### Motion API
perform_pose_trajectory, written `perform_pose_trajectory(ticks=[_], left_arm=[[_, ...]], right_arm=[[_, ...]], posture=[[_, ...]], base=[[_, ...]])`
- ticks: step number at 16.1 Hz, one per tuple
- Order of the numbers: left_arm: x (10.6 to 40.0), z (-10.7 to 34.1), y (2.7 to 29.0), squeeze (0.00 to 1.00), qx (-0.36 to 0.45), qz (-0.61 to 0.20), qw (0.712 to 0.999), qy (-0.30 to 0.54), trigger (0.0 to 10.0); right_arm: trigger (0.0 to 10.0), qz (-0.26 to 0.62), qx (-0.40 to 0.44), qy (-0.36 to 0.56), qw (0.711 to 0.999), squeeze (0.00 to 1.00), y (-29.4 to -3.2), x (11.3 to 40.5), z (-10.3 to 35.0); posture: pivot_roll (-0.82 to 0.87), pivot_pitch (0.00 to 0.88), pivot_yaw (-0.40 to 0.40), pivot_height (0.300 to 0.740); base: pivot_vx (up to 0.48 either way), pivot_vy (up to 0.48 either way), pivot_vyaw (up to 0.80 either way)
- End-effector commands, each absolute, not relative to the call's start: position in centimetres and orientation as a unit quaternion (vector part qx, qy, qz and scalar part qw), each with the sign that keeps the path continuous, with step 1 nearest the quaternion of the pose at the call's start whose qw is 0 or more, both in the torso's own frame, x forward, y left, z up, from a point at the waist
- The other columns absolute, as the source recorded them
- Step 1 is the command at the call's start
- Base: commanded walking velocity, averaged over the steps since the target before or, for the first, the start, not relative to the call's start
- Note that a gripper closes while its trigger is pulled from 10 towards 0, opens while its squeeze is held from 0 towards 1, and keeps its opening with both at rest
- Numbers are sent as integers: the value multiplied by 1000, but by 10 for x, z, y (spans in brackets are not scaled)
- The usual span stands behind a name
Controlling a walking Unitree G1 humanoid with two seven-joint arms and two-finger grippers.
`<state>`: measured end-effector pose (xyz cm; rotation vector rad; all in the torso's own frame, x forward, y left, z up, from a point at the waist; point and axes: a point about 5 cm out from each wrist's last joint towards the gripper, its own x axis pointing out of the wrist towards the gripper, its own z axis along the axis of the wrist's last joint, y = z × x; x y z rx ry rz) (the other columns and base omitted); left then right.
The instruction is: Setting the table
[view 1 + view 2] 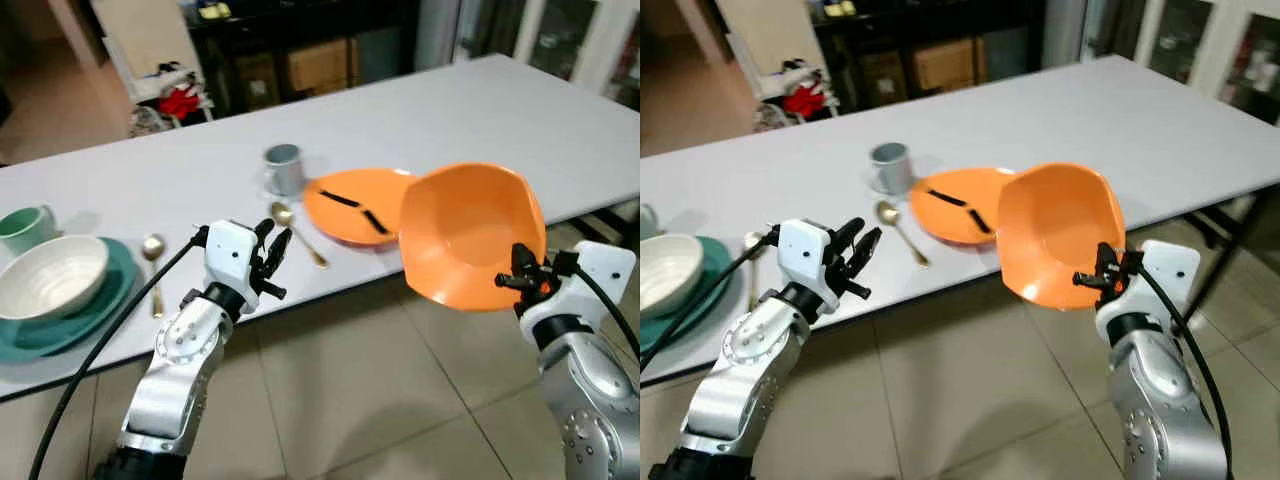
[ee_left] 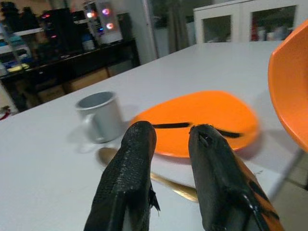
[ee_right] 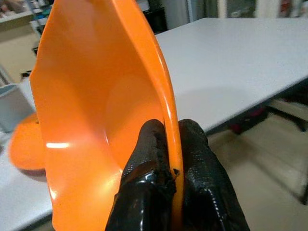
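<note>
**Orange bowl held on edge off the table's near side**

The long grey table (image 1: 470,110) stretches ahead of both arms. The orange bowl (image 1: 470,235), tilted up on its side, hangs over the floor just ahead of the right gripper (image 3: 169,144), whose fingers are pinched on its rim. Just beyond the bowl, an orange plate (image 1: 355,205) lies on the table. Left of the left gripper (image 1: 272,255) a white bowl (image 1: 50,275) sits on a teal plate (image 1: 95,305). Beyond that gripper stand a grey mug (image 1: 283,168) and a gold spoon (image 1: 297,232). Its fingers sit slightly apart, holding nothing.
</note>
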<state>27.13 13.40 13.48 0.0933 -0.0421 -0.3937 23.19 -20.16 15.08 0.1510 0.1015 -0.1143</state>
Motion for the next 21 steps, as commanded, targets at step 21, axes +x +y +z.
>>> perform_pose_trajectory(ticks=[21], left_arm=[[268, 134, 141, 0, 56, -190, 980, -17, 10000]], right_arm=[[10000, 37, 142, 58, 987, 0, -205, 245, 175]], posture=[[-1, 0, 75, 740]], base=[[334, 0, 0]])
